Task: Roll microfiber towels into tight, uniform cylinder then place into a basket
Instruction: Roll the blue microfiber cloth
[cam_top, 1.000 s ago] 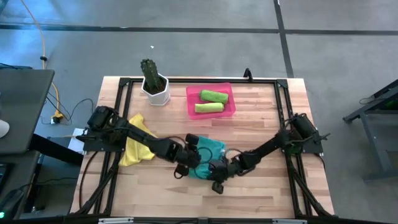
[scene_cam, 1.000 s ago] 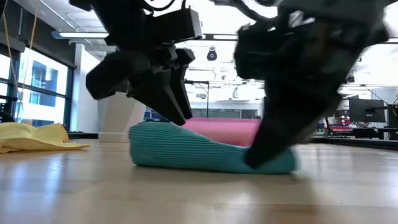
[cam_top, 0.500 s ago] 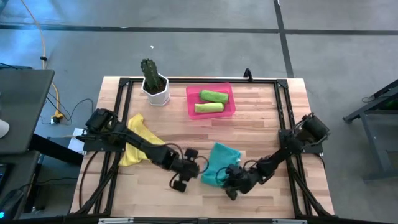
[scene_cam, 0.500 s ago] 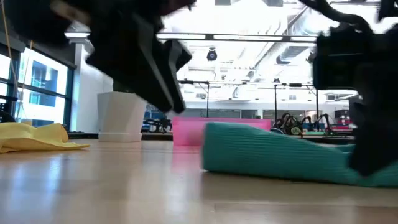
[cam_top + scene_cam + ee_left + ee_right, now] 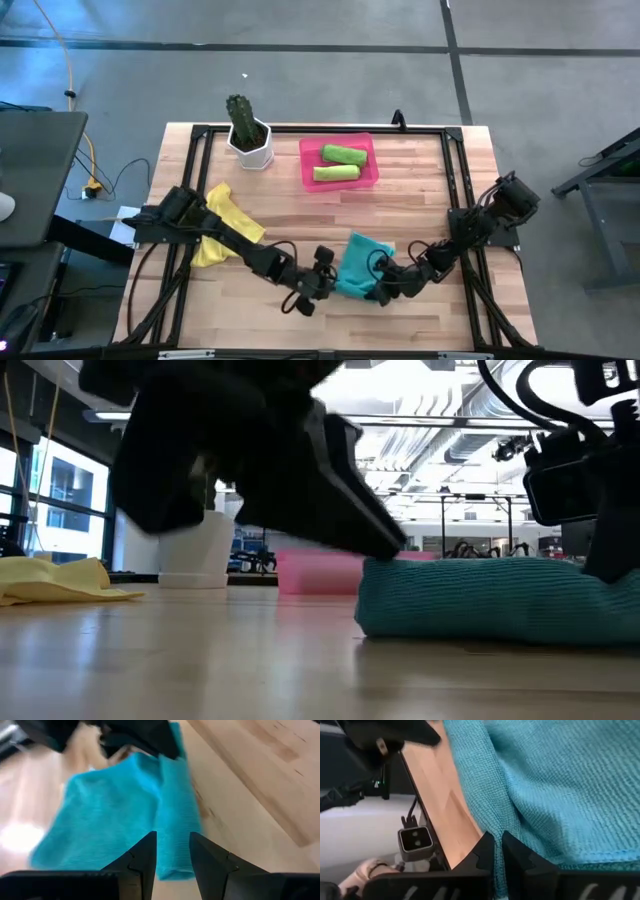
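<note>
Left end effector (image 5: 172, 851), fingers slightly parted, poised at the edge of a folded teal towel (image 5: 120, 815) on the desk (image 5: 260, 785).

Table layout, high view
Basket (image 5: 339, 163) at far edge w/ two rolled towels (image 5: 340, 164) inside; cactus pot (image 5: 249, 134) left of it; flat towel (image 5: 361, 266) near front, btwn left gripper (image 5: 318, 280) & right gripper (image 5: 385, 287); another towel (image 5: 222, 238) far left.

no readable text, no labels, brands, numbers or signs legible in any view
</note>
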You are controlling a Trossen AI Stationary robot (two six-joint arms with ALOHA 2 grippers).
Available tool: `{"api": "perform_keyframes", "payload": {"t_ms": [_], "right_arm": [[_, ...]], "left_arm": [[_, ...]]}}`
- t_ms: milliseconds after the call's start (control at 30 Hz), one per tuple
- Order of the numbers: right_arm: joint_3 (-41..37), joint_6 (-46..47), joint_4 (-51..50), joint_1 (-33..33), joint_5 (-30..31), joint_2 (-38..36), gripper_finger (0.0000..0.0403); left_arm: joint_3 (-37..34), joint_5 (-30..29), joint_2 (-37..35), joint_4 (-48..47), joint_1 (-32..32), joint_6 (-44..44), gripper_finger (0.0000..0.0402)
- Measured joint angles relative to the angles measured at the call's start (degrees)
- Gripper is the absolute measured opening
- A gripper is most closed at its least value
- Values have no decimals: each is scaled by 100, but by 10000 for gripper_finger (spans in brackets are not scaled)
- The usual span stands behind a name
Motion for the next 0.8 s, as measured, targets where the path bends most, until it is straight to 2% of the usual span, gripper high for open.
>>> {"api": "perform_keyframes", "payload": {"t_ms": [167, 333, 500, 700, 800], "right_arm": [[15, 313, -169, -1, -19, -4, 4], [17, 285, -193, 1, -19, -9, 4], [17, 256, -177, 1, 1, -9, 5], [17, -37, -133, 4, -1, -9, 5], [15, -347, -46, 8, -4, -3, 21]], "left_arm": [[0, 632, 236, 169, 58, 93, 104], [0, 455, 436, 617, 97, 359, 104], [0, 819, 652, 922, 243, 282, 104], [9, 867, 837, 1094, 313, -41, 104], [13, 1016, 837, 1026, 383, -363, 104]]}}
